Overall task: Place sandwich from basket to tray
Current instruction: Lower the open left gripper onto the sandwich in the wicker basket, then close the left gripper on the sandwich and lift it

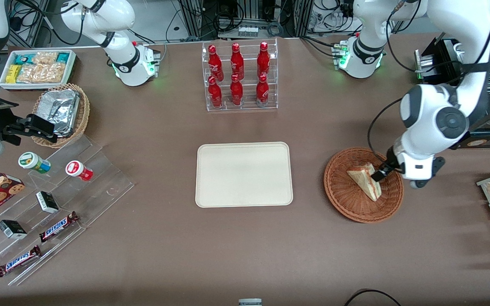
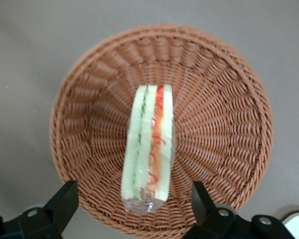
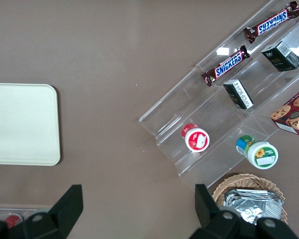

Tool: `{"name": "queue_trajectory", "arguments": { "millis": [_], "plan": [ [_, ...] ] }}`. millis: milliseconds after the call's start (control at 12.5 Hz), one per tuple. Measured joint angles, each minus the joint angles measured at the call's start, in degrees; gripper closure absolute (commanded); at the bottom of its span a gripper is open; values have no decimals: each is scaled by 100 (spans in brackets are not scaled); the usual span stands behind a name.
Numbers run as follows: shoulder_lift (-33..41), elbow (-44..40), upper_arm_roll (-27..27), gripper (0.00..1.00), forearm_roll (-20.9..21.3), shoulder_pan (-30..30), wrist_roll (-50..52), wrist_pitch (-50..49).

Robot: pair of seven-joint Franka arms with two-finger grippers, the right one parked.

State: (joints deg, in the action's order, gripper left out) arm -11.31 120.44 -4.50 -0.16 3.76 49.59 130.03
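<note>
A round, shallow basket [image 1: 357, 204] of reddish-brown woven wicker sits on the matte brown bench [image 1: 164, 238] toward the working arm's end. In it lies the sandwich [image 1: 364, 180], a triangular wedge of pale bread in clear wrap. The wrist view shows its cut edge [image 2: 149, 149], with green, red and yellow filling layers between white slices.

The gripper [image 1: 380, 173] hangs over the basket at the sandwich's upper end. Its two black fingers [image 2: 64, 199] are spread wide, one to each side of the wedge, and neither touches it.

The tray [image 1: 243, 174] is a flat, smooth, cream-coloured rectangle with rounded corners and a low rim. It lies at the middle of the bench, well apart from the basket, and nothing rests on it.

Farther from the front camera than the tray stands a clear acrylic rack [image 1: 240, 76] holding six glossy red bottles [image 1: 236, 61] in two tiers.

Toward the parked arm's end, a stepped clear acrylic stand [image 1: 58, 199] carries two bars [image 1: 58, 226] labelled "SNICKERS", small dark boxes [image 1: 47, 202], a red-lidded cup [image 1: 78, 170] and a green-lidded cup [image 1: 33, 162]. Beside it a lighter tan wicker basket [image 1: 81, 114] holds crinkled foil packets [image 1: 60, 110], and a white bin [image 1: 36, 68] holds snack packets.
</note>
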Motion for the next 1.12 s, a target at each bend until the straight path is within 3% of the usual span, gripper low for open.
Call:
{"name": "queue_trajectory", "arguments": {
  "millis": [640, 880, 960, 1120],
  "plan": [
    [-347, 5, 1, 0, 89, 99, 40, 80],
    [-517, 8, 1, 2, 351, 164, 192, 103],
    [-570, 8, 1, 12, 441, 178, 271, 116],
    [-618, 8, 1, 55, 489, 189, 310, 132]
  ]
}}
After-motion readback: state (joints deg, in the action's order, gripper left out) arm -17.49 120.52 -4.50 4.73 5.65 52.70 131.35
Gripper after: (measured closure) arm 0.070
